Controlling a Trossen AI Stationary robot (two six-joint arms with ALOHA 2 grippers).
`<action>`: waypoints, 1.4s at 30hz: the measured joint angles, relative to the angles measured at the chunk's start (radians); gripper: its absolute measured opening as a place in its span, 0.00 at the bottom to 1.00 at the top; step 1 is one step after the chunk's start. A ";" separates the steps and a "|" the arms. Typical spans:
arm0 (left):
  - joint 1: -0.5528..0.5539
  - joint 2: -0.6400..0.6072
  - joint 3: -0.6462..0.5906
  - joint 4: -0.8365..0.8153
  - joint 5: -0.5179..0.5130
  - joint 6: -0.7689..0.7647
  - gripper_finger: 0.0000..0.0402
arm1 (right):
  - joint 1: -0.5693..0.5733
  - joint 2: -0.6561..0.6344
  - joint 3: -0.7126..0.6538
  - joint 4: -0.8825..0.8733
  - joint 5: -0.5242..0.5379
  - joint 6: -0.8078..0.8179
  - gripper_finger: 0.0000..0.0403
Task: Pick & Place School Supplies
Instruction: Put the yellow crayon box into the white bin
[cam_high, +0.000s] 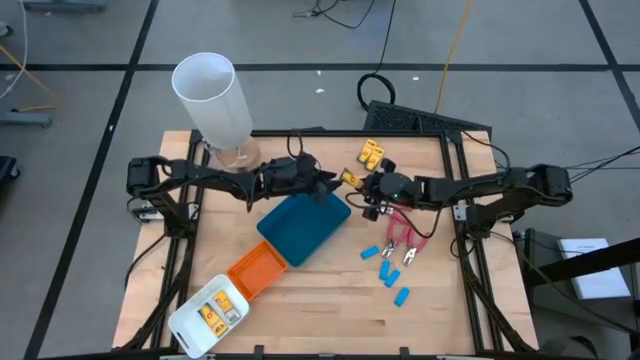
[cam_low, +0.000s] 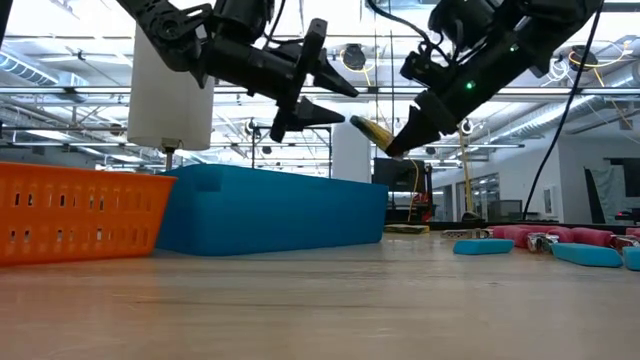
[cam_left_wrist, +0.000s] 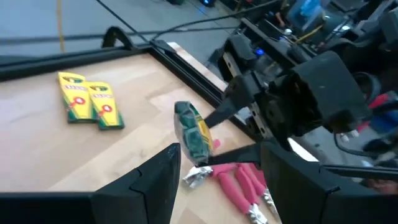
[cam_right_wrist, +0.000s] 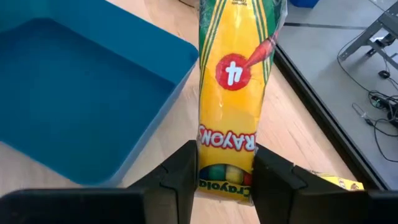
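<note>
Right pincer is clamped on one end of a yellow crayon pack, held above the wooden bench at frame centre, long axis pointing toward the left pincer, whose fingers stand apart, apparently empty. The high view and the left wrist view show two more packs lying flat.

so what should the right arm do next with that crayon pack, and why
Probably hold it out to the open left gripper and let go once the left has closed on it. The right gripper holds the crayon pack in the air just beside the teal tray's edge, and the tray looks empty. The left gripper hangs open above that same edge.
</note>
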 joint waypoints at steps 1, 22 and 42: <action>-0.005 0.000 0.000 -0.001 -0.021 0.001 0.57 | 0.002 0.002 0.000 -0.001 0.000 0.000 0.29; -0.001 0.000 0.068 -0.105 0.024 -0.025 0.57 | 0.044 0.002 0.000 0.042 0.001 -0.004 0.29; 0.019 0.100 0.156 -0.154 0.126 -0.020 0.57 | 0.044 0.002 0.000 0.050 0.000 -0.016 0.29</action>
